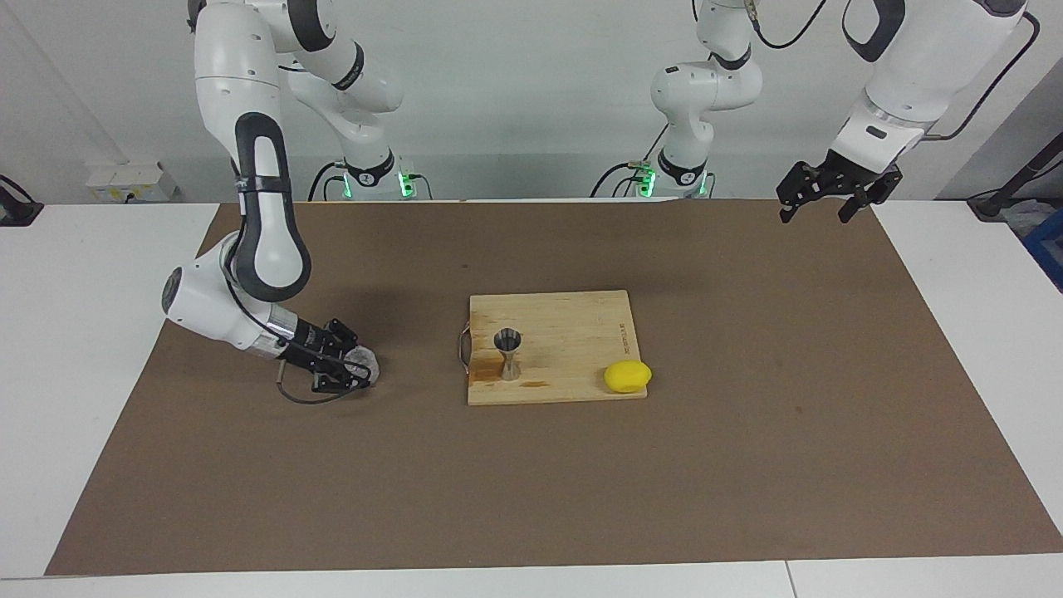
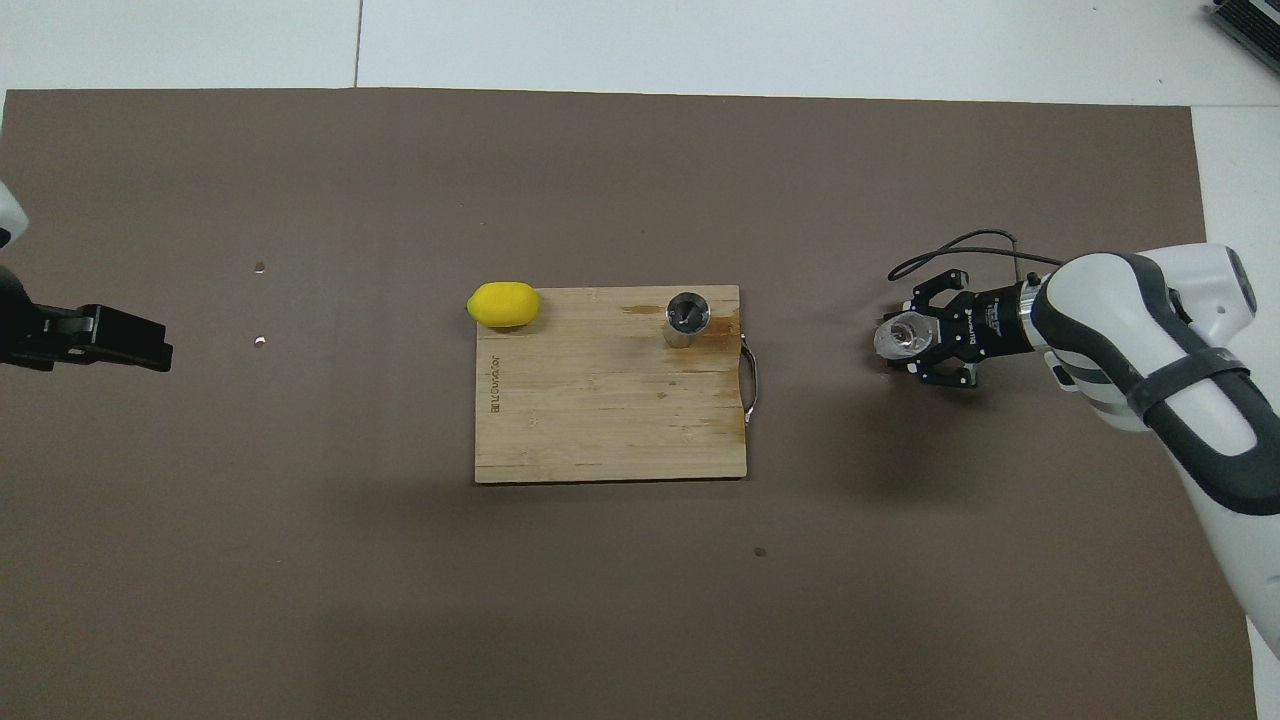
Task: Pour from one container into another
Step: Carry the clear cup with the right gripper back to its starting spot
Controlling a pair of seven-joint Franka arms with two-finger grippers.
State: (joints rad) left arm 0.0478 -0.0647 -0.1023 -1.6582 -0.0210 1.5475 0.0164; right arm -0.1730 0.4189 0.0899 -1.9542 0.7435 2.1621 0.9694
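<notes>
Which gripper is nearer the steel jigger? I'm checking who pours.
Right. The right gripper is at the clear cup beside the cutting board; the left gripper hangs over the mat's edge, away from the jigger.

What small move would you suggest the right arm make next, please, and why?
Probably open fully and back away from the cup. The right pincer sits low at the cup, fingers on either side of it, while the jigger stands upright on the cutting board, well apart from the cup. The left pincer waits raised by its base.

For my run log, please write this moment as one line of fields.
right gripper: at clear cup, on mat | left gripper: waits raised, open | jigger: upright on board | pour: not begun
</notes>
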